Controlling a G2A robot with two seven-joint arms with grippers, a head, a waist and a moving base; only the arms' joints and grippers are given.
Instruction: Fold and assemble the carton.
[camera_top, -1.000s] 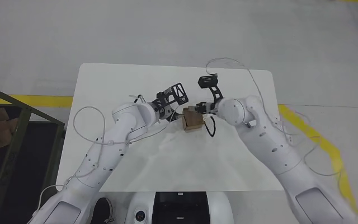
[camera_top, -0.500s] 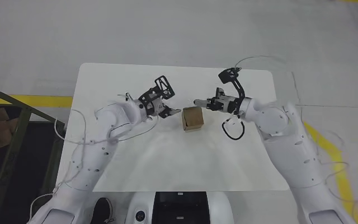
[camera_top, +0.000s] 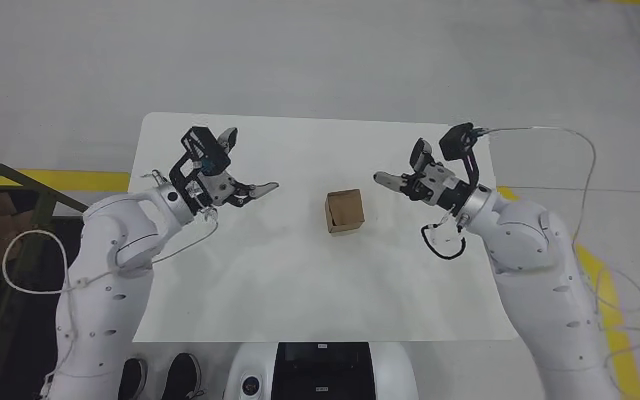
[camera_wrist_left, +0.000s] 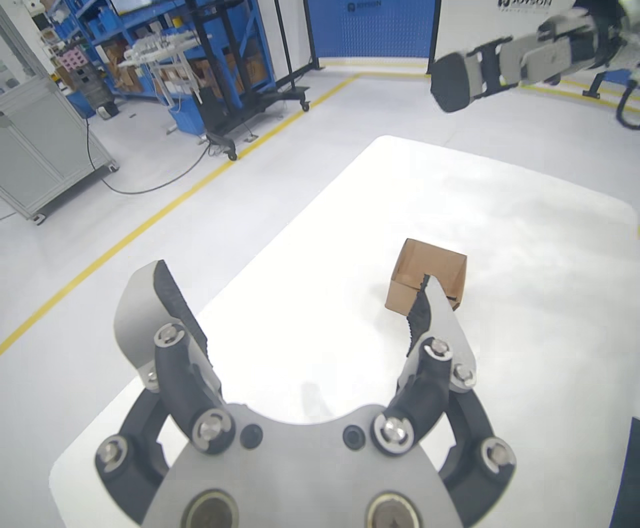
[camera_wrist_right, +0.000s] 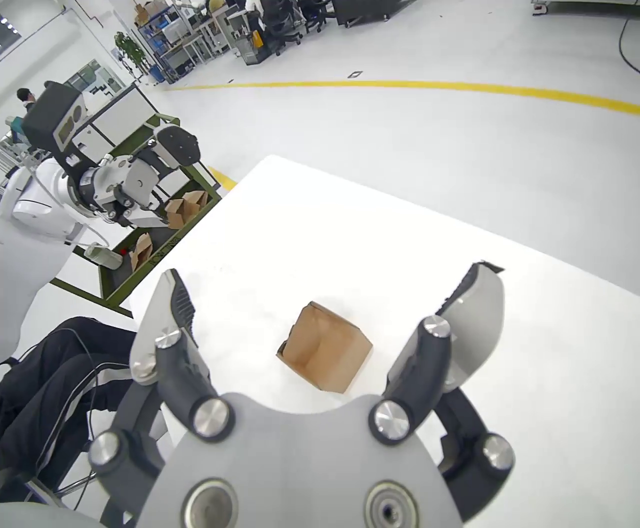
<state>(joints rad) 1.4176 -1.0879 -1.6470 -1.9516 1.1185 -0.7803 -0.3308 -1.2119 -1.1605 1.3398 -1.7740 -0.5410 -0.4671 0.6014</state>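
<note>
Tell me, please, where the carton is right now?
In the top view, the carton sits near the middle of the table, between the open left gripper and the open right gripper, touching neither.

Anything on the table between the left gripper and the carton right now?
Nothing visible. Bare white table lies between the open left gripper and the carton. The right gripper, also open, hangs off the carton's opposite side, clear of that path.

A white table (camera_top: 300, 290) bears one small brown carton (camera_top: 344, 211), standing open-topped.
</note>
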